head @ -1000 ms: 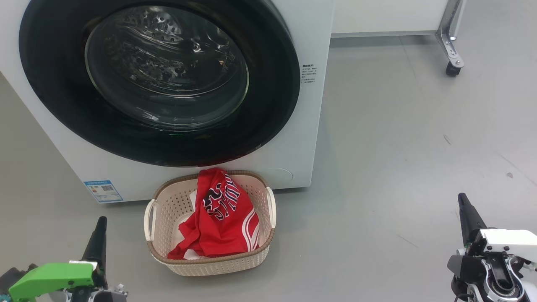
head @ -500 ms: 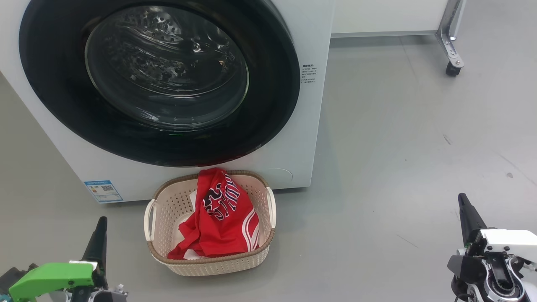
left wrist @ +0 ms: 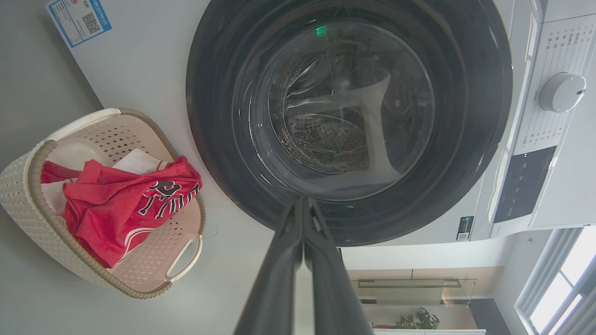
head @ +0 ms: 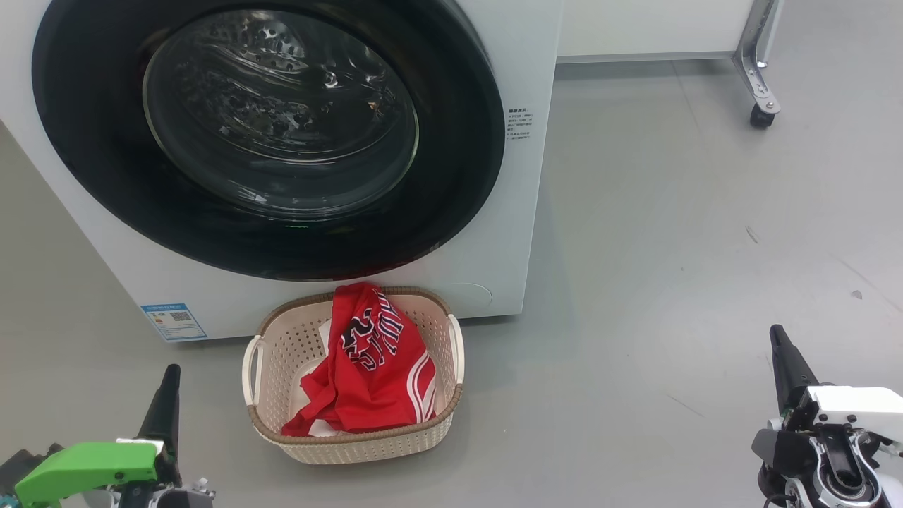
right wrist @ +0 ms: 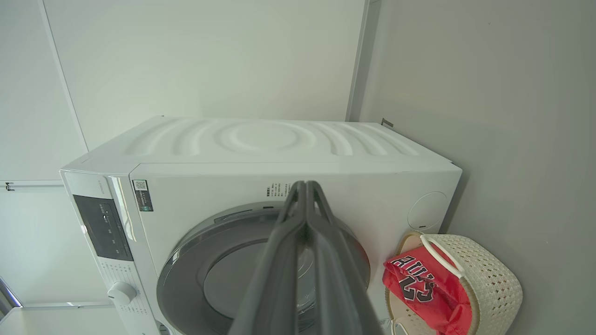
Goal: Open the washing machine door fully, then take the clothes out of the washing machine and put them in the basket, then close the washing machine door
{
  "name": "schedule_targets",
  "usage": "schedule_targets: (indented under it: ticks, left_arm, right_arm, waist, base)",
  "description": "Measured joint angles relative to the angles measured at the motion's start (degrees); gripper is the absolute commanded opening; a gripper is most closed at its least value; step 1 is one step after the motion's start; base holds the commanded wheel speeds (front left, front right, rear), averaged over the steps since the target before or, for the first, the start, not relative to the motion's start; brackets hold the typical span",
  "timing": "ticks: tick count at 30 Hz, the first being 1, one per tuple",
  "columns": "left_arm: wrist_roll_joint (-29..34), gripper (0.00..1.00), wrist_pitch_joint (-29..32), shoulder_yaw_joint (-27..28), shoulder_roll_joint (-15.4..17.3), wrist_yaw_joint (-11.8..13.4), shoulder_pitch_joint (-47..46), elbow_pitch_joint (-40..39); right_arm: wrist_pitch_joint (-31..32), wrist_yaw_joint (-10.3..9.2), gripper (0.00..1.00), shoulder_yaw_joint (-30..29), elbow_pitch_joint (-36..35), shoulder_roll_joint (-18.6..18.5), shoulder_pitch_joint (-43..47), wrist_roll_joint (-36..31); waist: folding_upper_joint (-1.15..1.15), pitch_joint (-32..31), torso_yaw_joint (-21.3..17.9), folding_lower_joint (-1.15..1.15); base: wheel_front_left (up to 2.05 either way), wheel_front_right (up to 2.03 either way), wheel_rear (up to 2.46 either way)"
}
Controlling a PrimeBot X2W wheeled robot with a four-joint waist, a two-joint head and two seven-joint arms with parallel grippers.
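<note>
door: looks shut (confirm it sits flush).
clothes: lying in the basket.
left end effector, right end effector: both clenched, empty; park them clear.

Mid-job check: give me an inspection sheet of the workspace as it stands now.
Surface: grey floor, faint scuffs at right.
Job's things: washing machine door looks shut on the washing machine; no red seen through its glass; clothes lie in the basket, which stands on the floor before the machine.
Clutter: nothing seen.
Grippers: left gripper shut, empty, low left; right gripper shut, empty, low right; both apart from the basket.
Cables: nothing seen.
Surroundings: metal leg with castor far right; white panel behind.
</note>
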Motion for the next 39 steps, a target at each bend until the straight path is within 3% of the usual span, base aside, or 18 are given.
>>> schedule_targets:
  ticks: [39]
  left_arm:
    - [0.0,0.0,0.2,0.3,-0.1,0.0,0.0,-0.1]
  right_arm:
    - [0.2,0.01,0.0,-0.3,0.0,0.1,0.0,0.0]
  waist:
    - [0.0,0.0,0.0,0.0]
  base:
    - [0.0,0.0,0.0]
